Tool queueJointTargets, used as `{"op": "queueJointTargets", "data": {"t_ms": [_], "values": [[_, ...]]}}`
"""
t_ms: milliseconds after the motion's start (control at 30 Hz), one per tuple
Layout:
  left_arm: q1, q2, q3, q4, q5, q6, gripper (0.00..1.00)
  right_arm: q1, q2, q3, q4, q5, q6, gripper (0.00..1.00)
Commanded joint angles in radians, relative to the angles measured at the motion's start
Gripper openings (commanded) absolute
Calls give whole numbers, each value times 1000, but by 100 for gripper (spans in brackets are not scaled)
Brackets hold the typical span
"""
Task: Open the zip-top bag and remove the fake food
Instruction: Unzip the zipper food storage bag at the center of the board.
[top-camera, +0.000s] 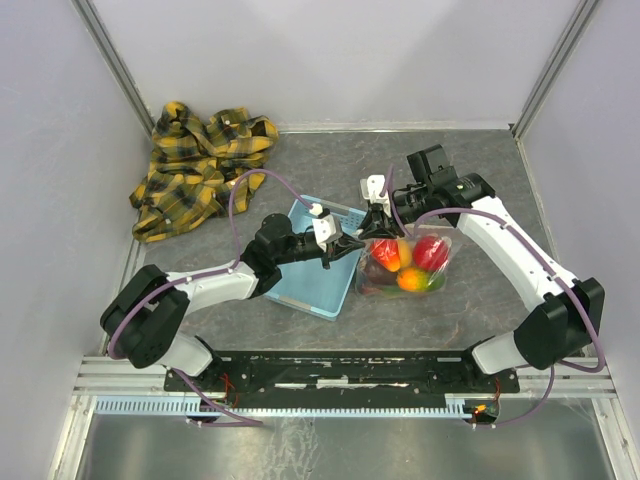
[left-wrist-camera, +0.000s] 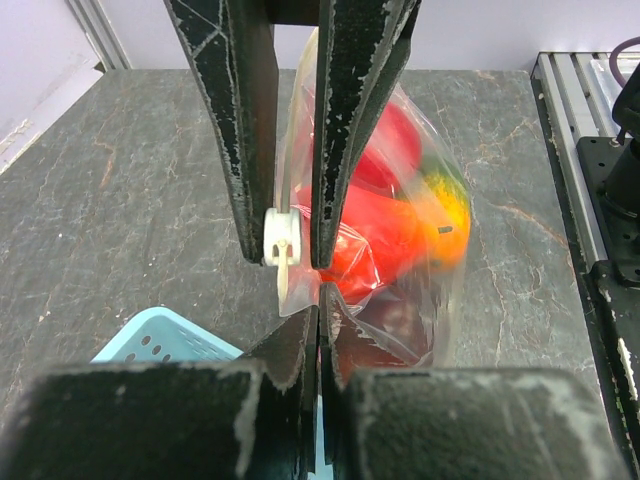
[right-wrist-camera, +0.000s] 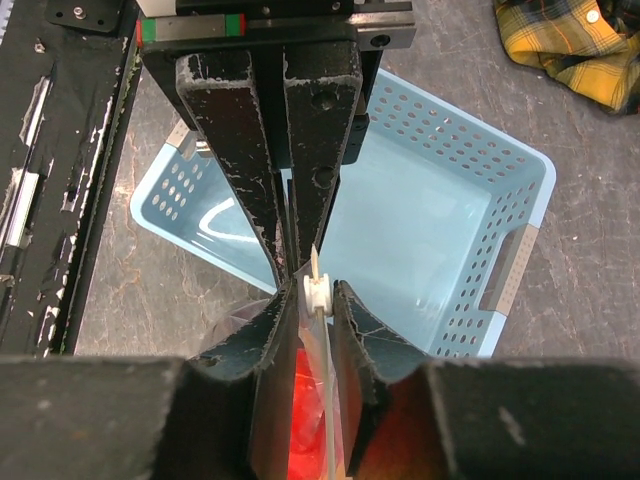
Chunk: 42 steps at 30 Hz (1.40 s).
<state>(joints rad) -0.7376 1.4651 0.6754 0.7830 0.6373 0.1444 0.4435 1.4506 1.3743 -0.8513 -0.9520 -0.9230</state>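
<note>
The zip-top bag (top-camera: 440, 272) hangs from my grippers over the grey table just right of the basket, with the fake food (top-camera: 430, 252) inside: red, orange, yellow and green fruits. My left gripper (top-camera: 350, 245) is shut on the bag's top edge (left-wrist-camera: 300, 290), beside its white zip slider (left-wrist-camera: 279, 235). My right gripper (top-camera: 378, 228) reaches in from the opposite side, its jaws closed on either side of that slider (right-wrist-camera: 317, 293). In the right wrist view my right gripper (right-wrist-camera: 317, 290) has red fruit (right-wrist-camera: 310, 440) showing through the plastic below it. The left gripper (left-wrist-camera: 320, 292) meets the right one nose to nose.
A light blue slotted basket (top-camera: 305, 285) stands left of the bag, under the left arm, and it fills the right wrist view (right-wrist-camera: 420, 200). A yellow plaid shirt (top-camera: 200, 165) is heaped at the back left corner. Walls close in on three sides.
</note>
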Motion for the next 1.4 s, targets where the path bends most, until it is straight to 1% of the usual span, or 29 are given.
{"op": "queueJointTargets", "data": {"t_ms": [0,167,400,733,1367], "values": [[-5,-32,40,30,5,49,3,4,-9,45,-18,-9,-20,26],[-7,-33,38,29,2,43,3,3,-18,38,-18,0,-22,19],[-7,-47,29,19,-6,44,3,4,-37,18,-13,32,-21,16],[-6,-75,6,7,-28,58,3,4,-95,-32,12,69,-4,14],[-6,-129,-36,-10,-64,61,3,-3,-210,-110,9,154,2,14]]}}
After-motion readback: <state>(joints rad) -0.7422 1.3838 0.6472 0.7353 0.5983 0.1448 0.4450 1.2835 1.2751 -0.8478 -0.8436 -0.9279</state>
